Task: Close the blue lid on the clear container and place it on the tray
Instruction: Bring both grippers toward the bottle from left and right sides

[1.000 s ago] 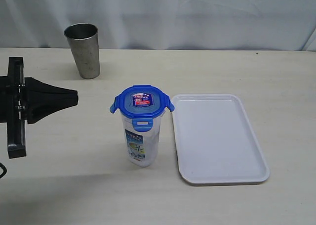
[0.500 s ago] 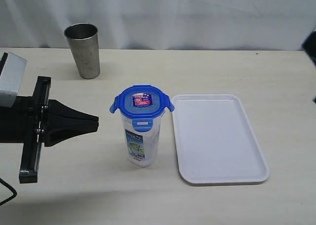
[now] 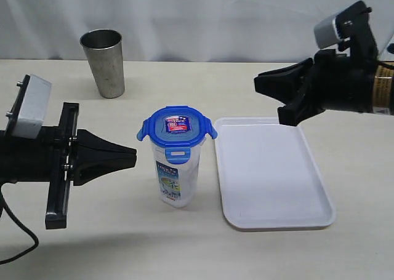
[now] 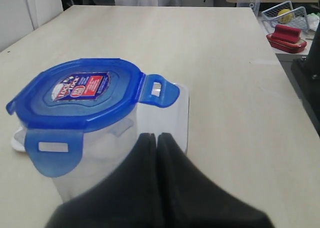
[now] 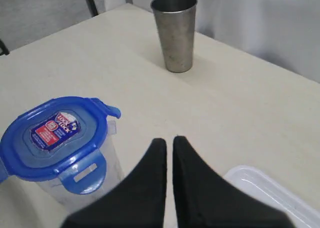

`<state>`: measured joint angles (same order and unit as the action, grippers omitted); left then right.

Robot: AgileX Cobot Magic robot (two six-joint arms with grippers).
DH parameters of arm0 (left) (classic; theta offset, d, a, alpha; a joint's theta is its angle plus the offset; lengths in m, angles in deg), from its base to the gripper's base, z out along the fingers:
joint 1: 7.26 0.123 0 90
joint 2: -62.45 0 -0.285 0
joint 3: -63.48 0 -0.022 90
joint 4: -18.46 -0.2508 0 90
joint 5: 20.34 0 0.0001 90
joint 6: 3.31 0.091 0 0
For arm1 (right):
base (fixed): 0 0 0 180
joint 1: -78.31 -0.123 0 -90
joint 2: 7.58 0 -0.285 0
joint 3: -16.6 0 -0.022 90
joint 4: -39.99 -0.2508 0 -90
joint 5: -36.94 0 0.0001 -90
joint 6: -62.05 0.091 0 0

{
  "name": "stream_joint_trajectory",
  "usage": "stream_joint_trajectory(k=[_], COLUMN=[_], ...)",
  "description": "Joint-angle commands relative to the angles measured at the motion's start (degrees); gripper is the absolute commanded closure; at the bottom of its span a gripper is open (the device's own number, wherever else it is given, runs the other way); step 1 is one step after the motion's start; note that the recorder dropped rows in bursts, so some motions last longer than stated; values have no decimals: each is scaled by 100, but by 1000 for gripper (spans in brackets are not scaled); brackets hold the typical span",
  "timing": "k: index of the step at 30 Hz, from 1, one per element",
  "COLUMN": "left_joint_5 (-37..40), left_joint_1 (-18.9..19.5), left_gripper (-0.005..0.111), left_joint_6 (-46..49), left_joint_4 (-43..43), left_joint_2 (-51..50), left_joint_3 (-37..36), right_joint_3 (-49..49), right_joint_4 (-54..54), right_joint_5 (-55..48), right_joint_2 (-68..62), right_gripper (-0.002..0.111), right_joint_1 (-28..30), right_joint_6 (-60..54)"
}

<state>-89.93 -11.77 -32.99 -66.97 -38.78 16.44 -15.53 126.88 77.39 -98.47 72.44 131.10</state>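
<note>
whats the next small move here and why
Probably ease the shut left gripper forward onto the near side flap of the blue lid and press it down: the lid sits on the clear container, but its side flaps stick out unlatched, and that gripper's tip stands just short of it.

The lid (image 3: 176, 127), just ahead of the black left fingers (image 4: 145, 178), is bright blue, with a red-and-blue sticker (image 3: 176, 125) on its paler centre. The container (image 3: 175, 181) under it is clear, with a blue-green printed label (image 3: 168, 184). The tray (image 3: 271, 181), near the black right fingers (image 5: 157, 173), is plain white. The cup (image 3: 104, 61), farther from both, is dull grey steel. The table (image 3: 203, 89) is pale beige.
</note>
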Motion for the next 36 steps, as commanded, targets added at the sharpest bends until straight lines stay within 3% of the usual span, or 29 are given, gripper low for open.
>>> stream_joint_trajectory(k=[1, 6, 18, 36], left_joint_5=[-38, 180, 172, 48], left_joint_1=[-60, -60, -60, -101], left_gripper=[107, 107, 107, 107], left_joint_6=[130, 132, 120, 288], left_joint_4=[172, 270, 296, 669], left_joint_2=[-42, -42, -42, -318], left_joint_3=[-20, -20, -20, -20], right_joint_3=[310, 700, 1424, 1412], right_joint_4=[95, 47, -116, 32], right_joint_5=[365, 682, 1476, 1647], right_joint_2=[-808, -1513, -2626, -2733], right_gripper=[104, 104, 104, 104], right_joint_1=[49, 38, 38, 38], right_joint_6=[-294, -1131, -1378, -1547])
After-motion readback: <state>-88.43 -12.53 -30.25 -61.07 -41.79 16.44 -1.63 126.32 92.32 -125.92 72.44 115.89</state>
